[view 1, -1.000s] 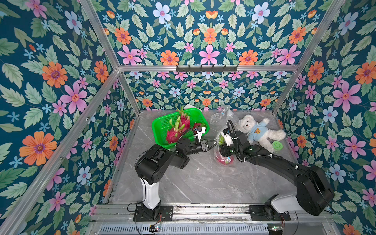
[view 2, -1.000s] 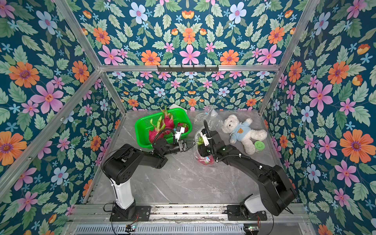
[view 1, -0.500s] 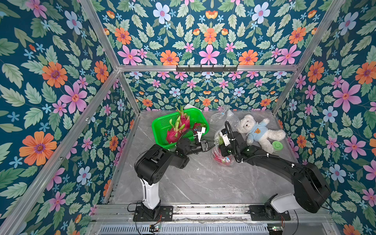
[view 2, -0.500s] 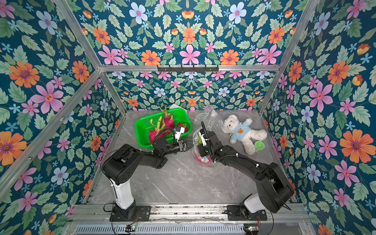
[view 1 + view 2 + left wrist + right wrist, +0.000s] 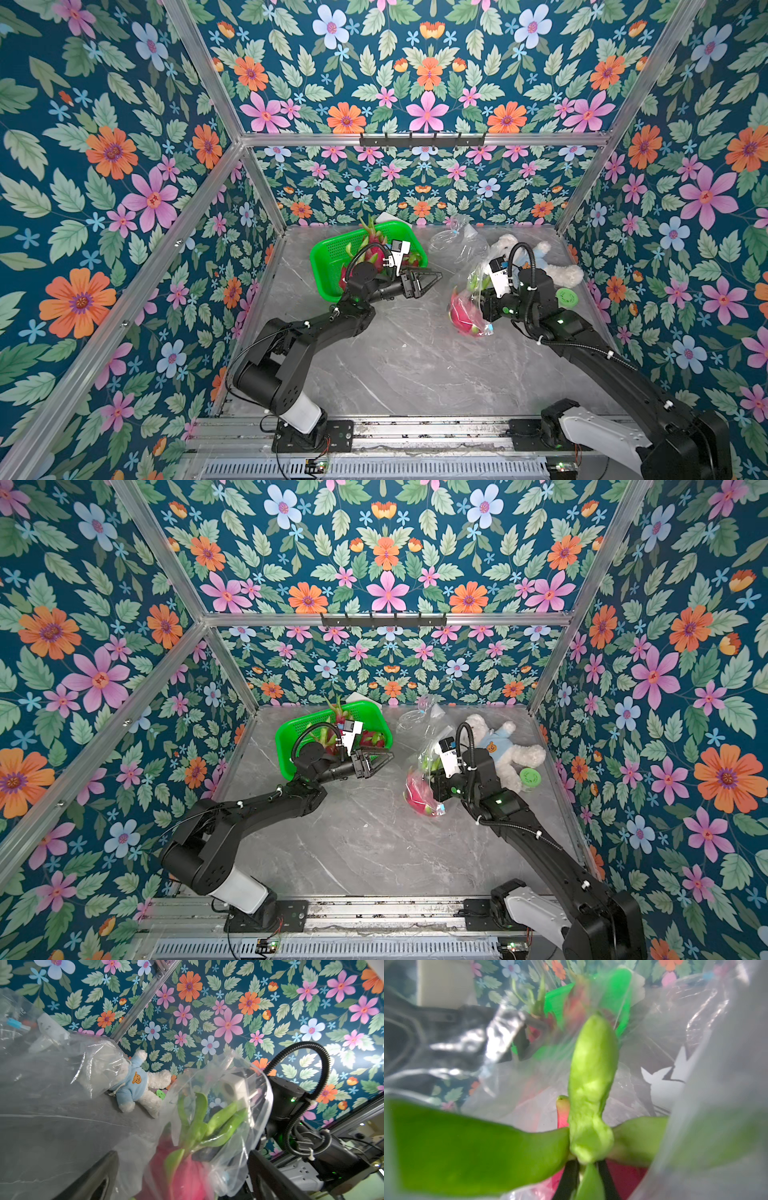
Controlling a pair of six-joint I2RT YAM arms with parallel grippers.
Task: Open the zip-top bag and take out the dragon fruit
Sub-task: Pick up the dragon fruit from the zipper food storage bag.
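Inside the crinkled clear bag (image 5: 478, 277), oval magenta dragon fruit (image 5: 464, 316)

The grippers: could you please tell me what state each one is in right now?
Left gripper: open, holding nothing.
Right gripper: shut on a green scale of the dragon fruit.

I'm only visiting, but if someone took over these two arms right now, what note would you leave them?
Left pincer: open, empty, beside the green plastic basket.
Right pincer: inside the clear zip-top plastic bag, shut on a green scale of the magenta dragon fruit.
Done: bag opened; other dragon fruits lie in the basket.
To do: pull this fruit out of the bag.
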